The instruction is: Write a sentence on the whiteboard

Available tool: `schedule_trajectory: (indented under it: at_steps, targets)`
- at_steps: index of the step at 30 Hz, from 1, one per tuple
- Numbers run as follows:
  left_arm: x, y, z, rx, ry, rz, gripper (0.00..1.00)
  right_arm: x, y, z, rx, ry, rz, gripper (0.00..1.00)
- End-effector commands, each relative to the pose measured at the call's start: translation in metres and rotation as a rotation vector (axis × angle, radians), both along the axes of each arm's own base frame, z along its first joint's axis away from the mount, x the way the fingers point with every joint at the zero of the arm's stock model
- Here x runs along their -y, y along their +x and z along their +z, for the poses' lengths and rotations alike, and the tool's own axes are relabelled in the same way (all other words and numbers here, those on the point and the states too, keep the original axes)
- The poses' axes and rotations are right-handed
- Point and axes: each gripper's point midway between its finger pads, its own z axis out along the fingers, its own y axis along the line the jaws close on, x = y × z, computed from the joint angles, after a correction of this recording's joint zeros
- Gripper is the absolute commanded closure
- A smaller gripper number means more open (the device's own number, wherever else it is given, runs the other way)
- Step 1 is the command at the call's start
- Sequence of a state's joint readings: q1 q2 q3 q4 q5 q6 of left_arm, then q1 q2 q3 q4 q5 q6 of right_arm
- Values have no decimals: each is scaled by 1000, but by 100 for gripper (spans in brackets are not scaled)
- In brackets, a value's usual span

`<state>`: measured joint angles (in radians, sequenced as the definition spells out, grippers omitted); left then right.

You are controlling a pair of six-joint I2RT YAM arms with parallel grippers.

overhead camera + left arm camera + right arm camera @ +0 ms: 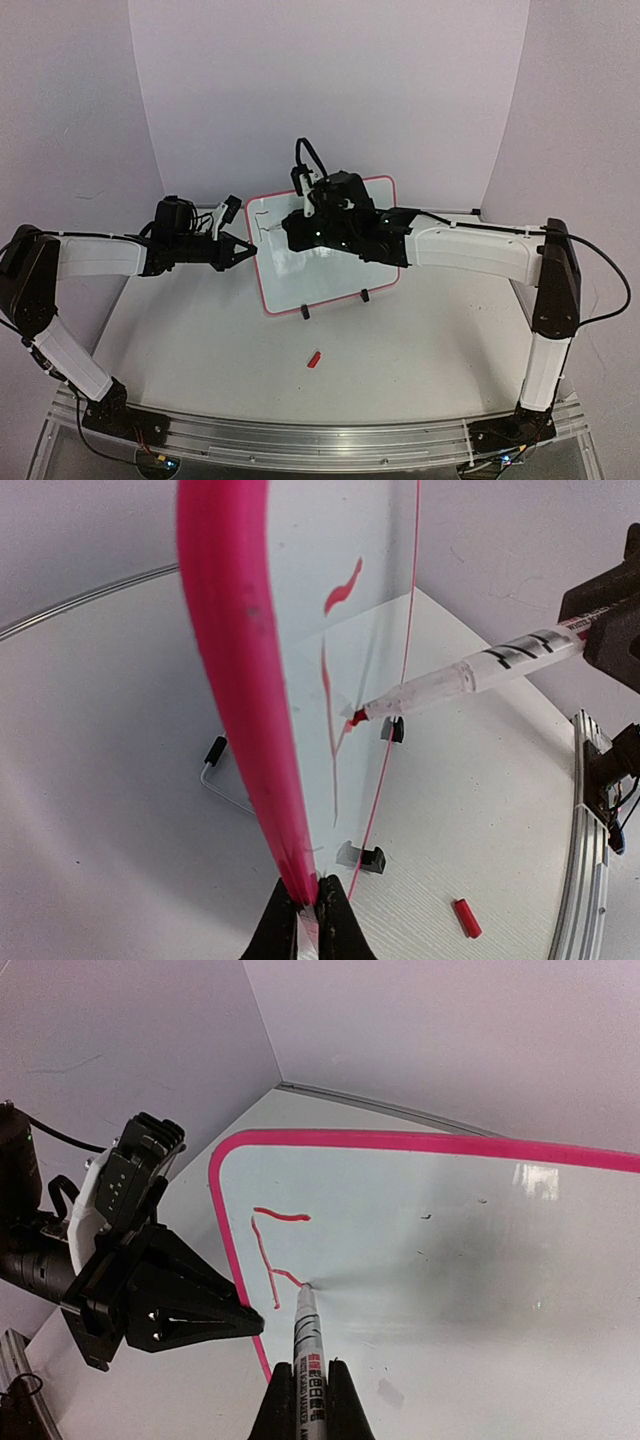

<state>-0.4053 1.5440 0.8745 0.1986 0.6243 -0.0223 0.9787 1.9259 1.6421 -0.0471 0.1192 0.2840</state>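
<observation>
The table [200, 340] is viewed from above and behind by the top camera, faced toward twelve o'clock, from afar. The whiteboard [235, 680] is caught edge-on, very near, by the left wrist camera, aimed toward three o'clock. Its face is viewed closely by the right wrist camera, aimed toward eleven o'clock. The whiteboard and the marker [308, 1345] tip are shared by both wrist views.

Whiteboard [300, 282] blocks centre — red cap [315, 359] lies nearer.
</observation>
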Motion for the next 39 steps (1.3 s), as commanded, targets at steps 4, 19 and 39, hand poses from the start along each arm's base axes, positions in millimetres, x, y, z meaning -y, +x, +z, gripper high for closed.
schedule_trajectory:
  at_steps: [4, 19, 39]
  targets:
    - [-7, 8, -2, 52, 62, 34, 100, 4, -6, 37, 43, 35, 53, 100]
    - [-6, 9, -3, 54, 60, 34, 100, 43, -14, 51, -16, 72, 93, 100]
    - [-7, 10, -5, 51, 66, 35, 100, 19, 7, 10, -105, 86, 115, 100]
